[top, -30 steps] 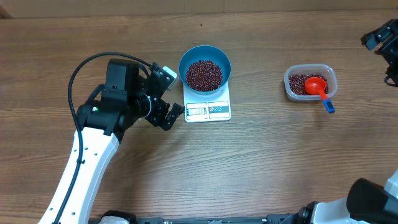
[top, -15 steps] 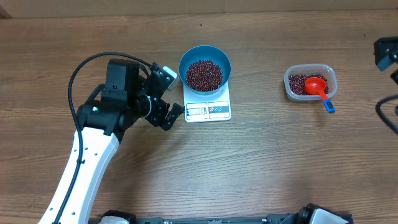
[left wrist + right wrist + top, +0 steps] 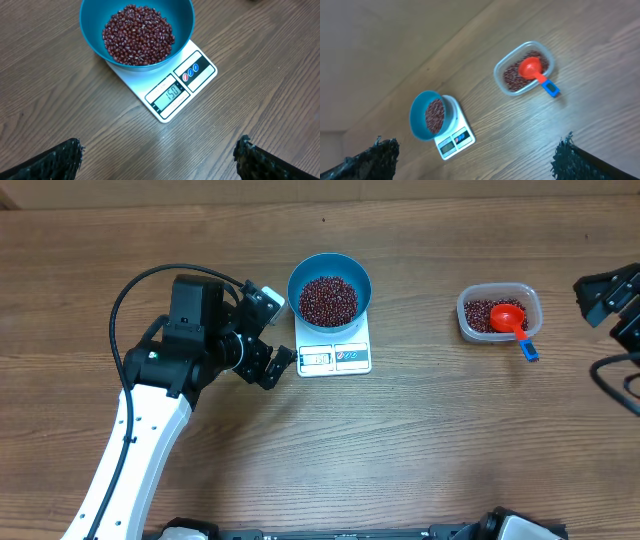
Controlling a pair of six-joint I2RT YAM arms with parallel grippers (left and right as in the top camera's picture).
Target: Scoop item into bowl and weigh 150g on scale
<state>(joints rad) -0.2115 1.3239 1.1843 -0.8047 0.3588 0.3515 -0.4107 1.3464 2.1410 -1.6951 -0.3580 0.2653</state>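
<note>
The blue bowl (image 3: 297, 280) stands on the back of the white scale (image 3: 335, 358), filled with a heap of dark red-brown beans (image 3: 328, 300). In the left wrist view the bowl (image 3: 91, 22) with its beans (image 3: 138, 35) sits on the scale (image 3: 200, 67), whose display reads 150. My left gripper (image 3: 280, 330) hovers open just left of the scale, with nothing between its fingers (image 3: 57, 160). At the table's right edge, far from the bowl, my right gripper (image 3: 475, 157) is raised high and stands open and empty.
A clear plastic tub (image 3: 466, 320) right of centre holds more beans and a red scoop (image 3: 508, 317) whose blue handle end (image 3: 528, 351) juts over the tub's front rim. The right wrist view shows the tub (image 3: 499, 75) and scoop (image 3: 531, 67) from above.
The right arm has moved along the right edge toward the table's front. The left arm, bowl, scale and tub have not moved.
</note>
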